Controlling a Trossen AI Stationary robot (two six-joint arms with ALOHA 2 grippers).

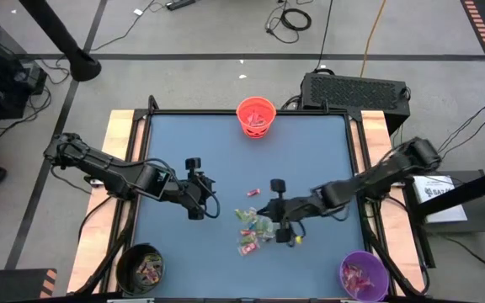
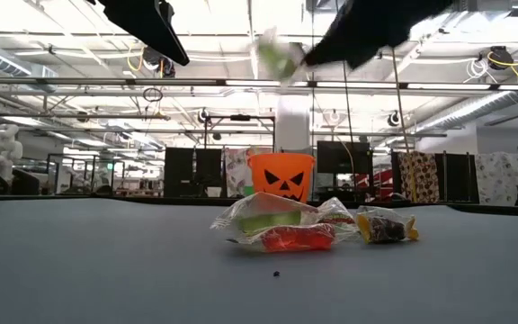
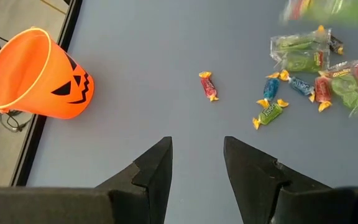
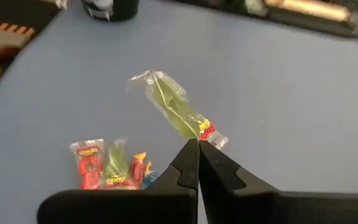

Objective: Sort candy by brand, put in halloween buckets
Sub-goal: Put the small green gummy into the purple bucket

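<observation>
Loose candy [image 1: 255, 227] in green, red and blue wrappers lies in a small pile mid-table, also in the low view [image 2: 304, 225]. The halloween buckets stand at the edges: orange [image 1: 256, 116] far centre, black [image 1: 140, 268] near left, purple [image 1: 363, 275] near right. My right gripper [image 4: 199, 142] hovers over the pile, shut on a green candy in a clear wrapper [image 4: 169, 102]. My left gripper [image 3: 197, 155] hangs open to the left of the pile with nothing between its fingers. My right gripper pinches the green candy's wrapper by its red-printed end [image 4: 206, 132] between the two fingertips. The fingers slant down from the table's right side. The candy sticks out beyond the fingertips, lifted clear of the table [image 2: 277, 56].
A single red candy [image 3: 209, 86] lies apart, between the pile and the orange bucket [image 3: 39, 74]. Wooden rails run along the table's left and right sides [image 1: 120, 135]. Bare blue surface lies between the pile and each bucket.
</observation>
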